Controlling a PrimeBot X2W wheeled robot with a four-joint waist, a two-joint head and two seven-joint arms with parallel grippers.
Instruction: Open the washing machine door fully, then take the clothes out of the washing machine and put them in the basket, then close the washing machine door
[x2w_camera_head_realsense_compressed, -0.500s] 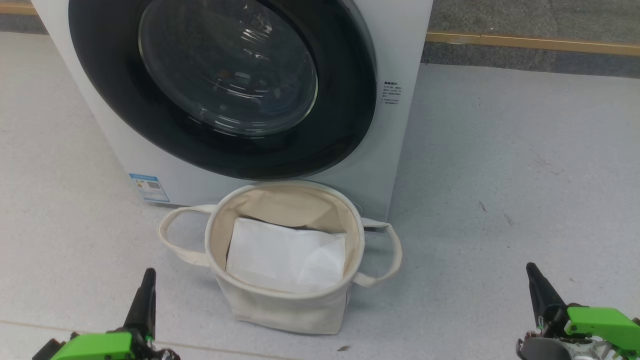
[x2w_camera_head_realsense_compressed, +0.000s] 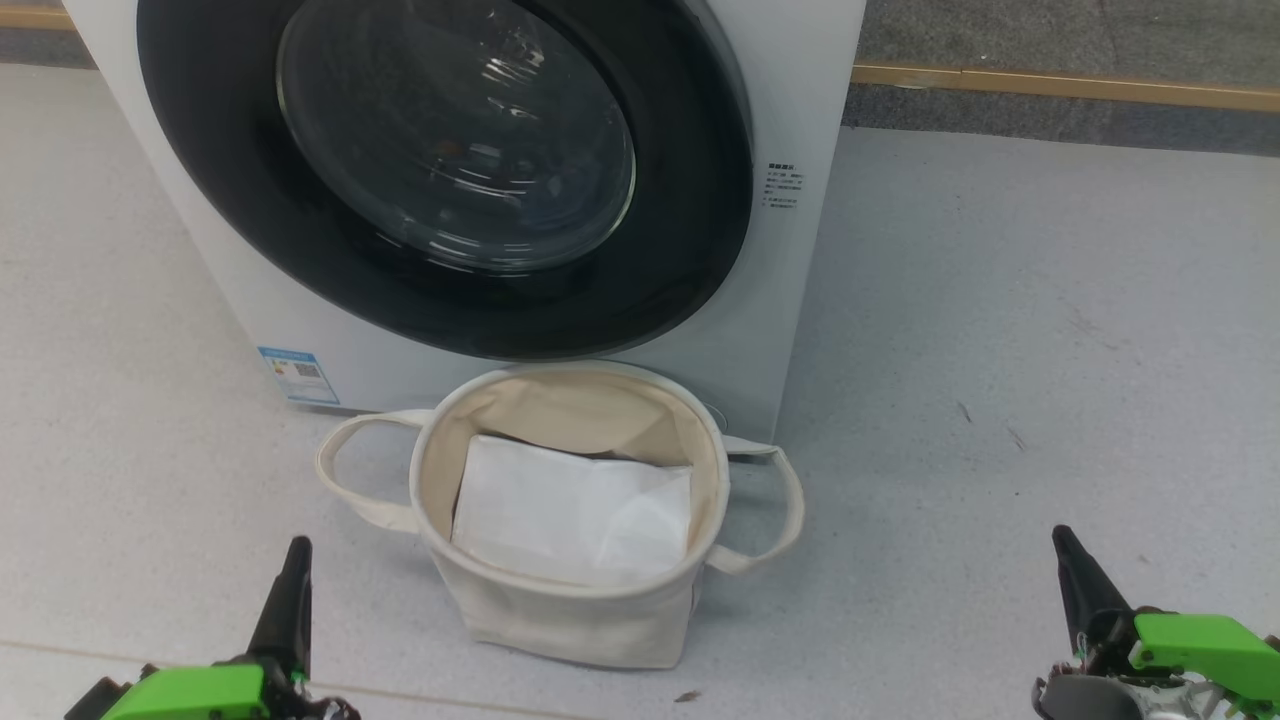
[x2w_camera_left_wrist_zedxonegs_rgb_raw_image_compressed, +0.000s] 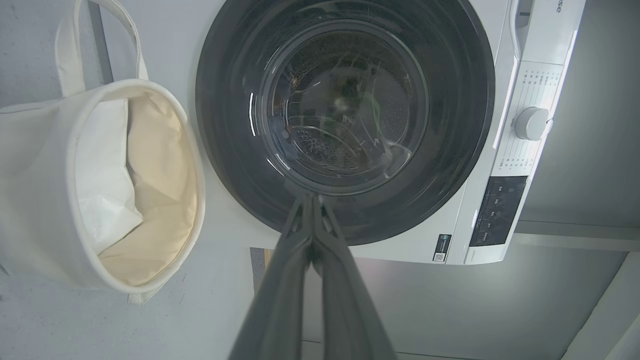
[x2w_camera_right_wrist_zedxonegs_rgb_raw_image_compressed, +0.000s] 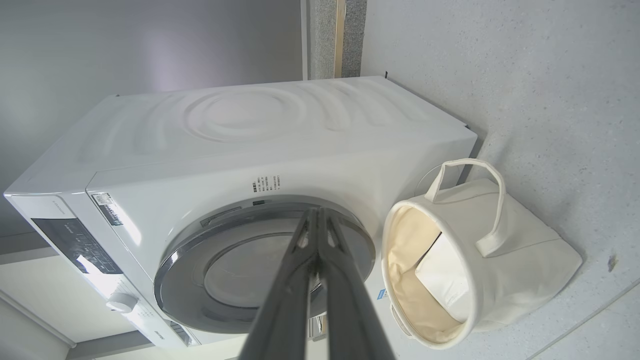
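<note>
The washing machine door (x2w_camera_head_realsense_compressed: 445, 170) is shut on the white washing machine (x2w_camera_head_realsense_compressed: 805, 80). The cream basket (x2w_camera_head_realsense_compressed: 560, 625) sits on the floor just below the door. The left gripper (x2w_camera_head_realsense_compressed: 295, 560) and right gripper (x2w_camera_head_realsense_compressed: 1065, 550) are pressed together and hold nothing. The door could bump the basket as it swings open and tip it. I cannot see clothes through the dark glass.
</note>
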